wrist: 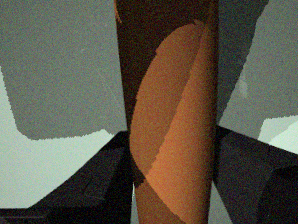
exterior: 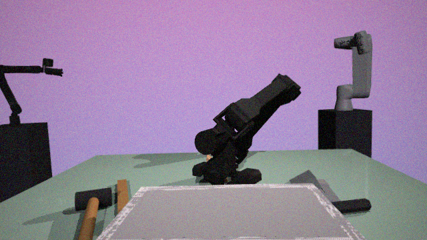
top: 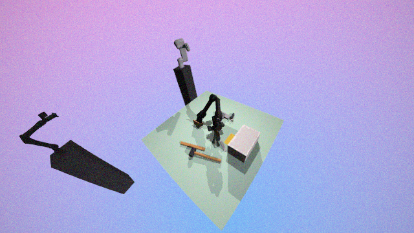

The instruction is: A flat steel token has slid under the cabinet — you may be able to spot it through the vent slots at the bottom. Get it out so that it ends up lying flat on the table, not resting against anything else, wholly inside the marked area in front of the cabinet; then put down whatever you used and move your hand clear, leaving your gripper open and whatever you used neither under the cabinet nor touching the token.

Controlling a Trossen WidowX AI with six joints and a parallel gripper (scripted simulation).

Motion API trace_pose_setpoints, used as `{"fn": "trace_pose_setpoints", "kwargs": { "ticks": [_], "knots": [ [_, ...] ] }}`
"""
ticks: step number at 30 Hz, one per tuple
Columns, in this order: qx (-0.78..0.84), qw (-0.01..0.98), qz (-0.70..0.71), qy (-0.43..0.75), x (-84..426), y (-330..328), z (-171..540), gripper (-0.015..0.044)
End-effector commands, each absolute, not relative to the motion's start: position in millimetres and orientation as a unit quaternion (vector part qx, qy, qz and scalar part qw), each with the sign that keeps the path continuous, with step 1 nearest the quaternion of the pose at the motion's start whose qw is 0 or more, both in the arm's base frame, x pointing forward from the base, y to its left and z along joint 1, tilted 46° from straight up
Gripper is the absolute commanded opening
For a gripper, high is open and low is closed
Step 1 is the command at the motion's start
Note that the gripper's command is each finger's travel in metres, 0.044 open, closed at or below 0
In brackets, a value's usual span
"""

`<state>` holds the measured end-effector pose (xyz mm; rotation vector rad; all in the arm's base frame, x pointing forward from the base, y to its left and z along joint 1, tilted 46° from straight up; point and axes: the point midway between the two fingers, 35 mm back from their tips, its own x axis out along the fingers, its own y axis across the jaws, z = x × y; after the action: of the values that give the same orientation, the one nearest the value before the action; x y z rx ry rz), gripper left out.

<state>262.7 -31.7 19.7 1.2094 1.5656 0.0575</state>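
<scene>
The table (top: 181, 168) (exterior: 383, 207) is finished in pale green. The cabinet (top: 244, 139) (exterior: 230, 213) is topped in light grey, edged in mottled white. The marked area (top: 229, 139) is coloured yellow. Black is used for the arm (top: 207, 105) (exterior: 260, 103) and mallet head (top: 192, 151) (exterior: 81, 201); orange-brown is shown on the rod (wrist: 175, 125), banded by darker shadow.

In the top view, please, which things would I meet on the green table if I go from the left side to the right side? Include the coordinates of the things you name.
Hammer with a dark head (top: 192, 152) (exterior: 93, 199) → robot's gripper (top: 216, 139) → yellow marked area (top: 229, 139) → pale-topped cabinet (top: 246, 139) (exterior: 227, 213)
</scene>
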Motion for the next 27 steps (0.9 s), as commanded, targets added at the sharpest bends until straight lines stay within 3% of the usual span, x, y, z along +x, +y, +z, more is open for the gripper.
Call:
{"fn": "trace_pose_setpoints", "kwargs": {
  "ticks": [1, 27],
  "knots": [
    [0.511, 0.549, 0.022, 0.661, 261.0, -37.3, 14.6, 0.0],
    [0.511, 0.549, 0.022, 0.661, 251.4, -60.3, -9.9, 0.0]
  ]
}}
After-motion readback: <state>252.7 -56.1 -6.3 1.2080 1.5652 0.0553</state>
